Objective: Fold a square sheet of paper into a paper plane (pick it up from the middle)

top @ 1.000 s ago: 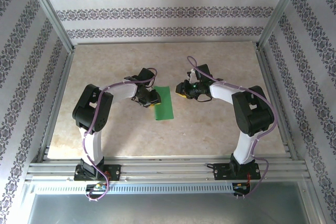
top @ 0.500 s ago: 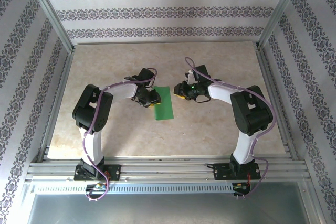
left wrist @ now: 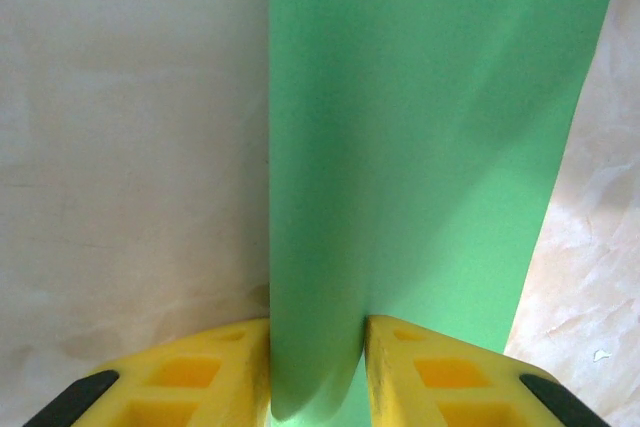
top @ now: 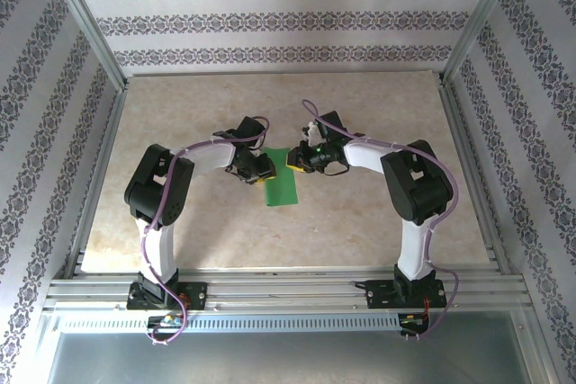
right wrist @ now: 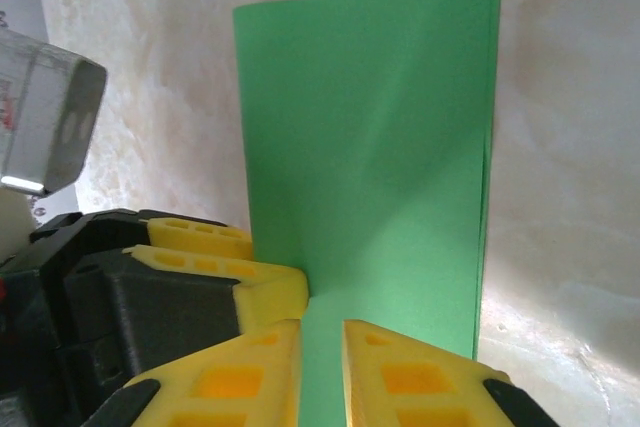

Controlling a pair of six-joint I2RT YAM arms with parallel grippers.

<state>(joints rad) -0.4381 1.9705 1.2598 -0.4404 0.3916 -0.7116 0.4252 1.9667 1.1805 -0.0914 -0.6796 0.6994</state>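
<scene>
Green square sheet of paper (top: 283, 186), folded, is lying at frame centre. Both arms are bending inward, low: left gripper (left wrist: 318, 357) is pinching its left edge. The right gripper (right wrist: 322, 357) is straddling its upper right edge, grip undeterminable.

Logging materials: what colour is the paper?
Plain bright green paper, clearest in the left wrist view.

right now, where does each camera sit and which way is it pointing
top external: fixed above and behind the bases, looking down on the table; both arms show, left end effector and right end effector at the green paper.
left wrist: on the left arm, looking along its yellow fingers at the green paper between them.
right wrist: on the right arm, looking past its fingers at the green paper, the left end effector beside it.
shared: all see the green paper.
</scene>
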